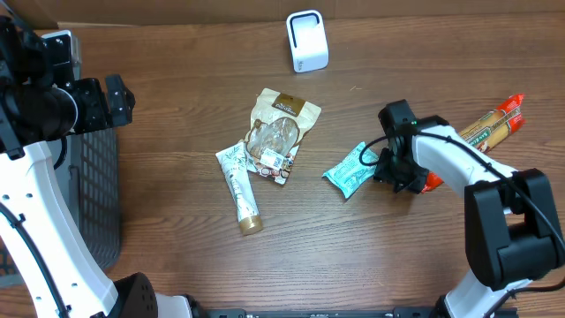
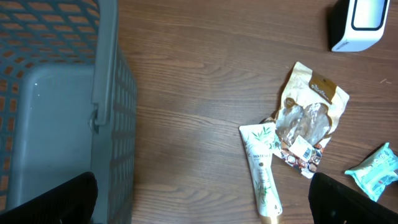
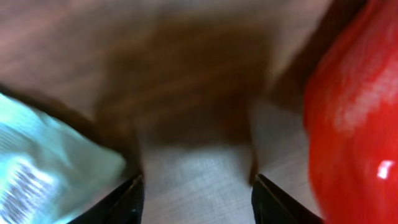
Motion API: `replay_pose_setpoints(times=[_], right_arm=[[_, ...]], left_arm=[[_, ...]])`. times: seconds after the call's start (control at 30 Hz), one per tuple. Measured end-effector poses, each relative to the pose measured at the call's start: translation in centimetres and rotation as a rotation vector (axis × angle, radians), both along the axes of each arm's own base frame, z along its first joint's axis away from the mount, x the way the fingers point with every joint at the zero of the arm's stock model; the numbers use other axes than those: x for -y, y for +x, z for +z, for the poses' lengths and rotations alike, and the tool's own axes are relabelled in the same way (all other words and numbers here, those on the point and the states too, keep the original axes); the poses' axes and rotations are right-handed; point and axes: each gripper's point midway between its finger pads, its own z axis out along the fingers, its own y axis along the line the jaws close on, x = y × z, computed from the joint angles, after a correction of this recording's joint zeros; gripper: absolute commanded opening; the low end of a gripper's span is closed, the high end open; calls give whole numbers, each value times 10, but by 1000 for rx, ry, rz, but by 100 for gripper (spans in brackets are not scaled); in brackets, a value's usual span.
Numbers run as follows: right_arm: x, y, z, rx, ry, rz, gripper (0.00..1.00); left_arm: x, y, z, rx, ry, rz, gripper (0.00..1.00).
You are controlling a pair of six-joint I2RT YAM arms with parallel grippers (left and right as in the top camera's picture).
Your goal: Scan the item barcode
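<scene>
**Fig.** Teal packet (image 1: 351,170) lies flat on table (image 1: 177,256), centre-right, just left of R gripper (image 3: 198,200); scanner (image 1: 306,41) sits well apart at far edge. Packet: light, soft crinkly film, prob. slippery; best pinched at a sealed end. R arm reaches low, wrist bent down, jaws part-open over bare tabletop btw. packet and red pack (image 1: 430,182), apparently holding nothing (wrist view blurred). L gripper (image 1: 113,99) spread wide, empty, near basket (image 1: 93,194).

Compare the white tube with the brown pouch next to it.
The white tube is long and narrow; the brown pouch is broad and flat. The tube is white with a gold cap; the pouch is tan with a clear window. Both lie flat on the table, side by side.
</scene>
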Motion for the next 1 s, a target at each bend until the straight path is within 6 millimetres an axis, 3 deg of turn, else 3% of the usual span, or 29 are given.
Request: replay_pose_setpoints(times=[0.17, 0.27, 0.37, 0.63, 0.9, 1.0], right_arm=[[-11, 29, 1, 142, 53, 42, 54], [-32, 60, 7, 275, 141, 149, 54], [-54, 74, 13, 345, 229, 287, 54], [-69, 49, 17, 234, 313, 450, 71], [-68, 57, 76, 161, 351, 424, 79], [-59, 58, 86, 145, 364, 384, 79]], left_arm=[[0, 0, 0, 0, 0, 0, 100], [0, 0, 0, 0, 0, 0, 100], [0, 0, 0, 0, 0, 0, 100], [0, 0, 0, 0, 0, 0, 100], [0, 0, 0, 0, 0, 0, 100], [0, 0, 0, 0, 0, 0, 100]])
